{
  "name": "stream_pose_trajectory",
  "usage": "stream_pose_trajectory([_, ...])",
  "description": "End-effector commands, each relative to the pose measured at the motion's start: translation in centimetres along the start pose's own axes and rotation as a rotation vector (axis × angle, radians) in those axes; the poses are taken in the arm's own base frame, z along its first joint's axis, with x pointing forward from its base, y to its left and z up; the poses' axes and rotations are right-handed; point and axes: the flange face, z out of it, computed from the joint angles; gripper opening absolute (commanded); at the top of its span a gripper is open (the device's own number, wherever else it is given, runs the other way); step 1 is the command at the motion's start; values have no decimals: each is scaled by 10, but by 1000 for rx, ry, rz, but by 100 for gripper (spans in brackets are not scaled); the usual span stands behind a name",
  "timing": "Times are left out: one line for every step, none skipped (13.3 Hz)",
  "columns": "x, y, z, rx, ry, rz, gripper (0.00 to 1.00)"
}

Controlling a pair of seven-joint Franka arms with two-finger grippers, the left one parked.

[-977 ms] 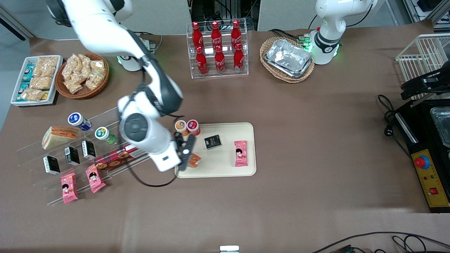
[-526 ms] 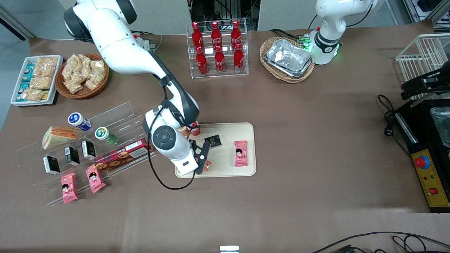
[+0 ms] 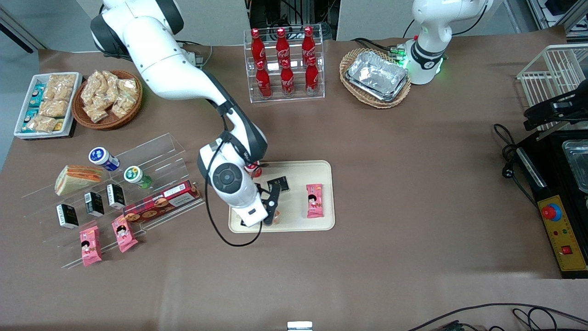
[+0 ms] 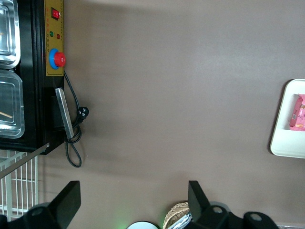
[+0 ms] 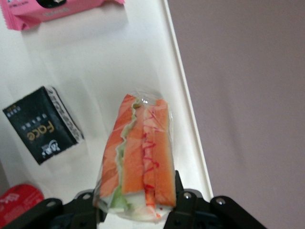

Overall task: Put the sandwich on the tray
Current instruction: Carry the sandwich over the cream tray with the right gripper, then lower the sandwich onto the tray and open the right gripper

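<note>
i see the bench, then the tray with a pink packet and black packet on it. my hand hangs over the tray's near edge, clamped on the sandwich, wedge held above the tray surface.

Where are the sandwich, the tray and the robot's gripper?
sandwich (image 5: 140, 152): right wrist view, on its orange filling.
tray (image 3: 294, 218): front view, on bare floor nearer the camera.
gripper (image 3: 272, 209): front view, between its fingertips, over the tray.
</note>
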Motion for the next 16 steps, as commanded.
stream_pose_trajectory([12,-5,3,-37,8,-37,100])
stream_pose_trajectory([10,-3,3,-38,9,-35,100])
stream_pose_trajectory([9,0,0,-41,13,-31,100])
stream_pose_trajectory([8,1,-6,-47,18,-32,100])
stream_pose_trajectory([7,4,-16,-51,22,-31,100])
stream_pose_trajectory([2,10,-28,-51,36,-10,100])
stream_pose_trajectory([-12,21,-44,-41,45,26,100])
stream_pose_trajectory([-25,29,-62,-20,56,68,100])
stream_pose_trajectory([-29,27,-81,-3,59,79,100])
stream_pose_trajectory([-38,28,-98,17,42,105,100])
stream_pose_trajectory([-58,38,-119,25,30,164,100])
stream_pose_trajectory([-72,41,-138,36,26,214,100])
stream_pose_trajectory([-90,47,-160,42,24,274,100])
stream_pose_trajectory([-109,53,-181,45,26,329,100])
stream_pose_trajectory([-126,58,-201,45,31,372,100])
stream_pose_trajectory([-148,64,-222,35,35,443,100])
